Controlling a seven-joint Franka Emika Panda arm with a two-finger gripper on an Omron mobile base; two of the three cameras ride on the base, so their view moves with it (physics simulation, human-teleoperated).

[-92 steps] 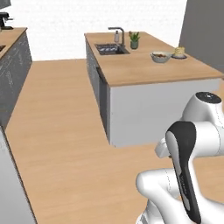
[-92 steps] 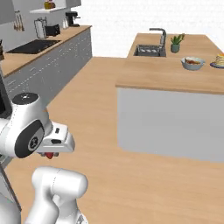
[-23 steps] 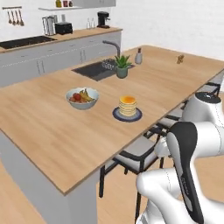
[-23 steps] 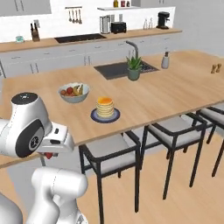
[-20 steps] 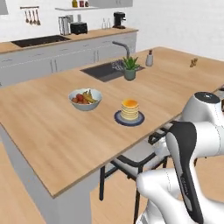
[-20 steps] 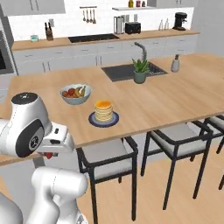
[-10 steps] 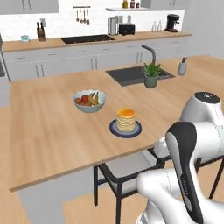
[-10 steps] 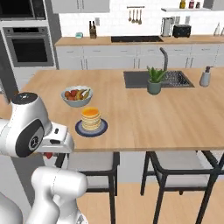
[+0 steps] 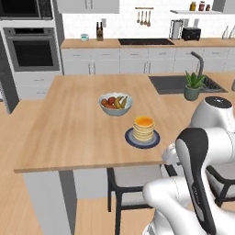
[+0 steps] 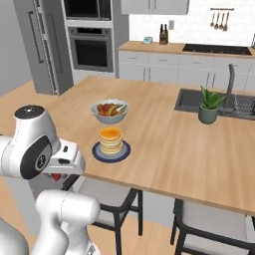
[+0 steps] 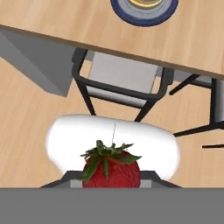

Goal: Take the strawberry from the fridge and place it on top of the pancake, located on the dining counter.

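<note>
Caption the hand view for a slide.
Pincer shut on the strawberry, held over the floor short of the dining counter and pancake plate.

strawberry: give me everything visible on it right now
The strawberry is a red berry with a glossy, lightly dimpled skin and a crown of dark green leaves with a thin stem on top. In the hand view it sits at the bottom, leafy end facing the camera, held in the shut gripper; its lower part is hidden by the grey gripper body. It hangs over the floor short of the counter's near edge, apart from the pancake plate. In the right base view a small red spot shows under the hand.
</note>
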